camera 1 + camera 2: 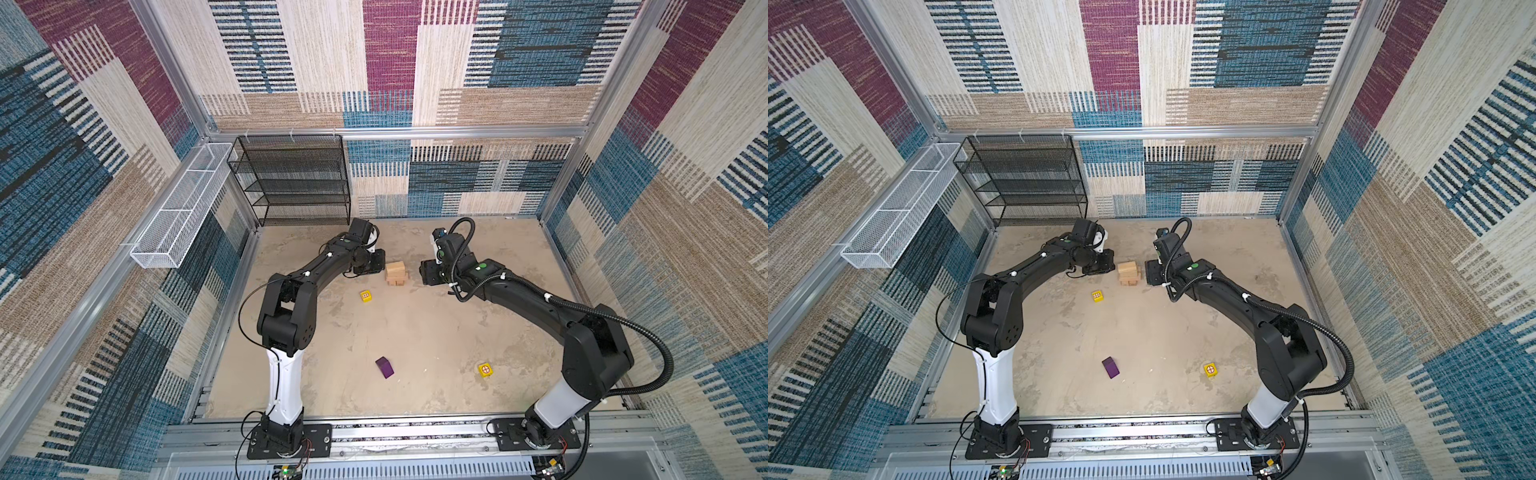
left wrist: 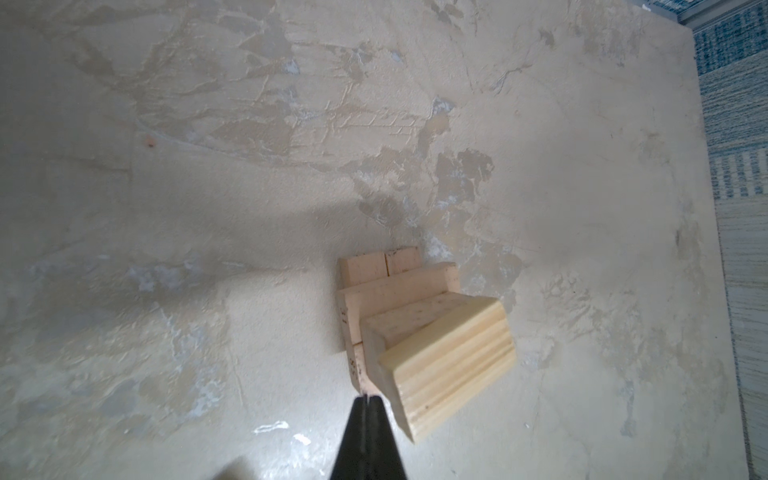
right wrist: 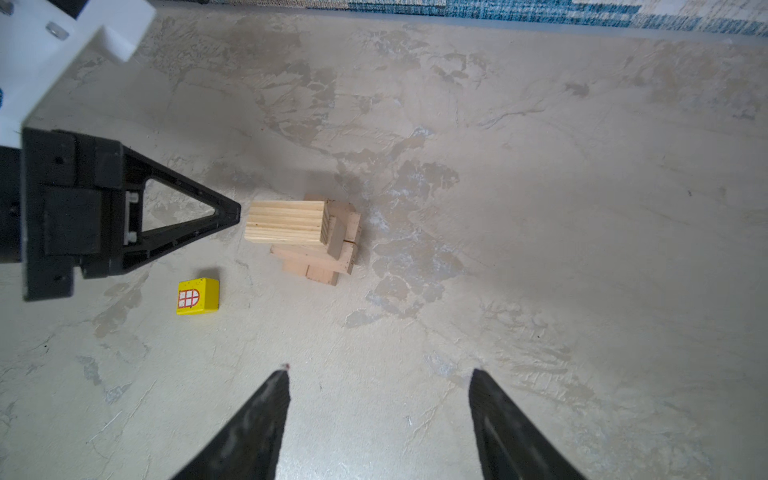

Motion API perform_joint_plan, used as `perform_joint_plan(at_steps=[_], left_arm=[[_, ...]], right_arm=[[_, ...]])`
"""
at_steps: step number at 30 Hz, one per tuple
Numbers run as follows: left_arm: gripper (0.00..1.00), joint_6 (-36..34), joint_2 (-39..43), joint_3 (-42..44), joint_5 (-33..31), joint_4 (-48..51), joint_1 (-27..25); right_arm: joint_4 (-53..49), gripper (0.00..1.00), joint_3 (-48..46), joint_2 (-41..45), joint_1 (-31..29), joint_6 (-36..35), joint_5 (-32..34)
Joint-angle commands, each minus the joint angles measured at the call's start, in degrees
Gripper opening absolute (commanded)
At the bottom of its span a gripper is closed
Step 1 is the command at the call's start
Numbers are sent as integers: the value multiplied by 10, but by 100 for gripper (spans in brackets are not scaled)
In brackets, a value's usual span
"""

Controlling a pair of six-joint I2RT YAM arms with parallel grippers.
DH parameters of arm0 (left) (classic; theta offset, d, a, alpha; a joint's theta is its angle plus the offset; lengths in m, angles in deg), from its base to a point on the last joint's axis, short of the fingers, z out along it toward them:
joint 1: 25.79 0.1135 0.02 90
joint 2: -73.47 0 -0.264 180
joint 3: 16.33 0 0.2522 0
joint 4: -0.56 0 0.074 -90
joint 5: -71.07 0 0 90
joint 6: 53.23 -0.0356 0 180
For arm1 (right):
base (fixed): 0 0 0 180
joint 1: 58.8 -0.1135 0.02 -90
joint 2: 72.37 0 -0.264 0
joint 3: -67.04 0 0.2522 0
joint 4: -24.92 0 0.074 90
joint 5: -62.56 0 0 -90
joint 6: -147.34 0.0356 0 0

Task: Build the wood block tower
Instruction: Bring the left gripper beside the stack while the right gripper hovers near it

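Beside the tower (image 3: 291,226), left fingers (image 3: 226,218) closed, right fingers (image 3: 257,424) apart (purple block (image 1: 384,367) only in top views)

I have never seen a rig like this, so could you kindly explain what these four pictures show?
Two black robot arms, the left arm and the right arm, stand at the edge of a beige table. Each ends in a two-fingered claw. Two pictures look down from overhead and are nearly identical. The other two come from cameras on the arms' wrists. On the table stands a small tower of tan wooden bricks in crossed layers. One yellow cube lies near it. A second yellow cube and a purple block lie farther off. The left claw is shut, its tip close beside the tower. The right claw is open, facing it. Neither holds anything.
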Motion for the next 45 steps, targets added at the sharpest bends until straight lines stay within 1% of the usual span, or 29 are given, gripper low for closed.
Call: perform_joint_plan(at_steps=[1, 13, 24, 45], left_arm=[[0, 7, -3, -6, 15, -3, 1], [0, 4, -10, -16, 21, -2, 2], [0, 9, -18, -26, 38, -2, 2], [0, 10, -24, -34, 42, -6, 2]], right_arm=[[11, 71, 1, -1, 0, 0, -4], [6, 71, 10, -9, 2, 3, -5], [2, 71, 13, -15, 3, 2, -5], [-6, 71, 27, -33, 3, 4, -20]])
